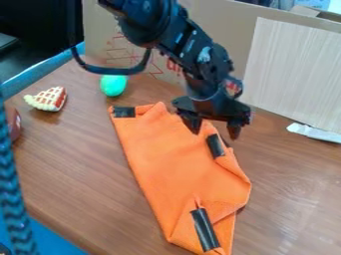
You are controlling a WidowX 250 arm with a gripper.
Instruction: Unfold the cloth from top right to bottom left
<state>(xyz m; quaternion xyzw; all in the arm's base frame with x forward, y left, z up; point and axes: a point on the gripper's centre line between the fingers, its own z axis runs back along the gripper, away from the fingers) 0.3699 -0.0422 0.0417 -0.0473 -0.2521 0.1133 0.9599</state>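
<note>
Across the middle of the tabletop, an orange cloth, long and slanting, with its lower end down at the bottom edge of view. Over its upper right edge, the gripper, pointing down, fingers spread well apart, with nothing gripped between them. Along the cloth's left side, a long, fairly straight edge; at the top left corner, a black patch. By the right edge, just below the gripper, another dark patch; near the bottom, a longer one, on a folded, overlapping part.

To the right of the cloth, a broad stretch of wood for moving, up to a pale panel and a white object near its foot. To the left, another wide span of wood, down to the slanting tabletop edge. Towards the upper left, nearer the cloth's top corner, a green rounded toy; farther left, a toy pie slice. Behind, close beyond the gripper, a cardboard box.

Partly hidden behind a blue-and-black braided strand, a reddish object at the left. Hard to make out: fingertips touching cloth or just above, and layers under the lower fold.
</note>
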